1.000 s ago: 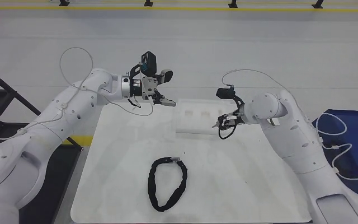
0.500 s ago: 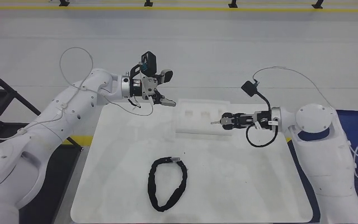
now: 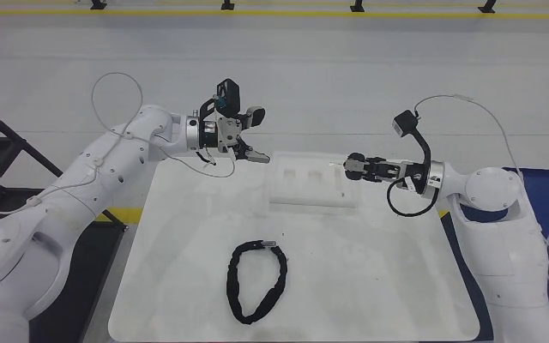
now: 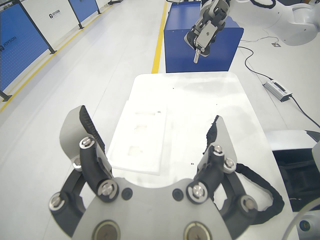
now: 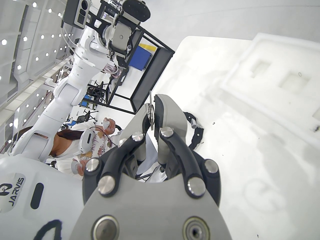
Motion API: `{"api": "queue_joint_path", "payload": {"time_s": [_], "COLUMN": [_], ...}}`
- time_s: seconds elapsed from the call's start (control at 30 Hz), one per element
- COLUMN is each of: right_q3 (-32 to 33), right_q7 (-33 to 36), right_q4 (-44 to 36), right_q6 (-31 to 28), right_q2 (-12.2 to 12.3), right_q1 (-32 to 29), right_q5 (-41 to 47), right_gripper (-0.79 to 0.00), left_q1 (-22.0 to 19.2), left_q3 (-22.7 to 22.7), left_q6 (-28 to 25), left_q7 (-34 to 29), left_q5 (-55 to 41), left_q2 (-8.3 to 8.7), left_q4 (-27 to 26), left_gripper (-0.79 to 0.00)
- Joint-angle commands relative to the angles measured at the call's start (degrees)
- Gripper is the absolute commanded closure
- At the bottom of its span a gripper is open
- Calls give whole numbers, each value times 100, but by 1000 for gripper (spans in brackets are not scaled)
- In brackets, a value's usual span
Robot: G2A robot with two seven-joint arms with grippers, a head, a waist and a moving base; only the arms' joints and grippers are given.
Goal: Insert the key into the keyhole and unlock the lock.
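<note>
Fingers (image 5: 170,116) of the right hand (image 5: 153,104) are clamped on the key (image 5: 150,111) — its blade sticks out past the fingertips. This hand is raised near the right end of the white foam tray (image 3: 300,184). The left hand (image 4: 150,123) hovers near the surface's (image 3: 386,274) far left corner, fingers spread wide with nothing between them. The black chain lock (image 3: 256,281) lies looped on the surface near its front edge — well apart from both hands.

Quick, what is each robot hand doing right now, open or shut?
Left gripper: open, holding nothing.
Right gripper: shut on the key.
</note>
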Motion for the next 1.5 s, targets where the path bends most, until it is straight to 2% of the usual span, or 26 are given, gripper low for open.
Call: {"api": "queue_joint_path", "payload": {"time_s": [0.0, 0.1, 0.23, 0.43, 0.7, 1.07, 1.47], "right_q3": [0, 0, 0, 0, 0, 0, 0], "right_q7": [-1, -1, -1, -1, -1, -1, -1], "right_q4": [0, 0, 0, 0, 0, 0, 0], "right_q6": [0, 0, 0, 0, 0, 0, 0], "right_q2": [0, 0, 0, 0, 0, 0, 0], "right_q1": [0, 0, 0, 0, 0, 0, 0], "right_q5": [0, 0, 0, 0, 0, 0, 0], "right_gripper": [0, 0, 0, 0, 0, 0, 0], "left_q1": [0, 121, 393, 921, 1452, 1884, 1899], "left_q3": [0, -24, -101, -118, -53, 0, 0], "left_q6": [0, 221, 188, 1, 0, 0, 0], "left_q7": [0, -369, -421, -471, -722, -851, -878], "left_q5": [0, 341, 597, 819, 1312, 2004, 2004], "left_q2": [0, 11, 42, 39, -81, -221, -223], "left_q4": [0, -217, -361, -264, -127, -185, -182], "left_gripper": [-785, -785, -785, -785, -785, -785, -785]}}
